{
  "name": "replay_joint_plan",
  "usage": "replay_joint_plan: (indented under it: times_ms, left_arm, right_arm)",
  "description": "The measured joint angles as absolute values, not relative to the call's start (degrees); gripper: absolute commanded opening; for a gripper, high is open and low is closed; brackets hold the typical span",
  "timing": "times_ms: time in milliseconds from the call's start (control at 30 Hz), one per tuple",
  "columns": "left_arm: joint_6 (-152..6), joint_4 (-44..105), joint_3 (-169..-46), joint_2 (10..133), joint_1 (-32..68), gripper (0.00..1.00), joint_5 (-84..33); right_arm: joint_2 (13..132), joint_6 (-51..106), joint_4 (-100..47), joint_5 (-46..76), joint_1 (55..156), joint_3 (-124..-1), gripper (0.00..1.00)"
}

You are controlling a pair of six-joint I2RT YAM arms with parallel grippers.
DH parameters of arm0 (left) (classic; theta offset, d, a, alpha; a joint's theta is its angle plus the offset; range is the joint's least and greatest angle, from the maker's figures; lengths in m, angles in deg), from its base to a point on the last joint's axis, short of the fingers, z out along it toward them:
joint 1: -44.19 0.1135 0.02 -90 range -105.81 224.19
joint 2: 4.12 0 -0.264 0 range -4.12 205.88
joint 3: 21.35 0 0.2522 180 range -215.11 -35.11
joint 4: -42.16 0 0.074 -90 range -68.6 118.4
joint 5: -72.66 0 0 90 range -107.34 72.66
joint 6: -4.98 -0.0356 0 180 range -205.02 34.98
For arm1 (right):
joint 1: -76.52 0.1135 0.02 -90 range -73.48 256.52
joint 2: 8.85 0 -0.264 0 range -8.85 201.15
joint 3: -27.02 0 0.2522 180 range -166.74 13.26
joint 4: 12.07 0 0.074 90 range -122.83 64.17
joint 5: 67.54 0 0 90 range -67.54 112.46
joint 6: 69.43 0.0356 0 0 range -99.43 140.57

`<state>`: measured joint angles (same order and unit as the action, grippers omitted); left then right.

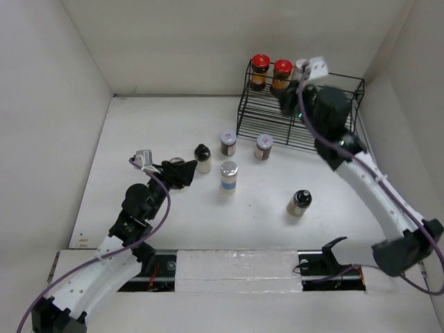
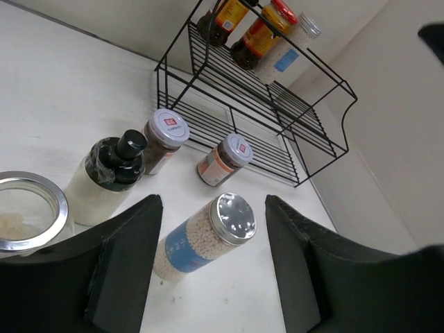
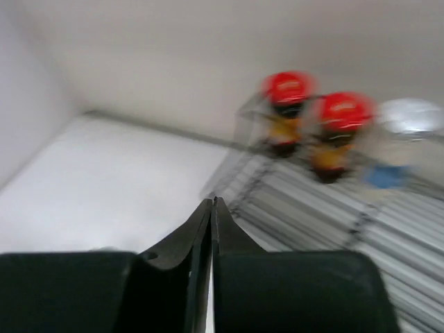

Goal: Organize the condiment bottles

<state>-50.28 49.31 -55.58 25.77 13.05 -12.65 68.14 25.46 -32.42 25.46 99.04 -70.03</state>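
Observation:
My left gripper (image 1: 182, 172) is open and empty, high over the table. A blue-labelled, silver-lidded jar (image 2: 208, 236) stands ahead of its fingers, untouched. Left of it stands a cream black-capped bottle (image 2: 107, 177), and an open-topped glass jar (image 2: 28, 208) sits by the left finger. Two dark spice jars (image 1: 228, 143) (image 1: 263, 146) stand in front of the black wire rack (image 1: 326, 135). Another cream bottle (image 1: 299, 202) stands alone at the right. My right gripper (image 3: 212, 205) is shut on nothing, over the rack. Behind it on the rack's top shelf stand two red-capped bottles (image 1: 260, 69) (image 1: 282, 73) and a silver-lidded jar (image 3: 402, 139).
White walls close in the table on the left, back and right. The rack stands in the back right corner, its lower shelf (image 2: 229, 118) bare. The right arm (image 1: 368, 180) reaches across the table's right side.

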Motion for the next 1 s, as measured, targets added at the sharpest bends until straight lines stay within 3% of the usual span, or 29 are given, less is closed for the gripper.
replay_joint_plan:
  times_ms: [33, 67, 167, 433, 600, 733, 767, 867, 1000]
  left_arm:
    - [-50.32, 49.4, -55.55, 25.8, 13.05, 0.46, -12.67]
    - [-50.39, 49.57, -55.53, 25.84, 13.05, 0.42, -12.71]
    - [-50.72, 49.57, -55.47, 26.15, 13.05, 0.4, -13.06]
    - [-51.31, 48.83, -55.47, 25.71, 13.05, 0.68, -13.22]
    - [-51.35, 49.0, -55.47, 25.14, 13.05, 0.7, -13.06]
    - [-51.37, 49.14, -55.47, 25.51, 13.05, 0.7, -13.04]
    - [-51.35, 49.11, -55.47, 25.66, 13.05, 0.7, -13.02]
    - [-51.35, 49.14, -55.47, 25.75, 13.05, 0.7, -13.02]
    - [-51.35, 49.14, -55.47, 25.62, 13.05, 0.7, -13.33]
  right_arm:
    - [64.95, 25.57, -29.93, 25.51, 103.61, -64.91, 0.27]
    - [62.52, 25.66, -27.57, 25.68, 107.83, -60.24, 0.62]
    - [60.47, 25.33, -24.79, 27.12, 119.37, -50.2, 1.0]
    - [64.62, 25.87, -29.23, 32.13, 129.86, -40.87, 1.0]
    - [69.84, 26.18, -27.94, 34.71, 128.9, -41.42, 1.0]
    - [77.51, 26.14, -27.26, 33.99, 127.74, -43.54, 0.84]
    - [79.46, 26.09, -27.0, 33.75, 127.52, -44.26, 0.65]
    - [82.74, 26.33, -25.52, 33.94, 127.54, -45.9, 0.45]
    - [82.23, 26.62, -25.62, 36.28, 127.54, -45.96, 0.4]
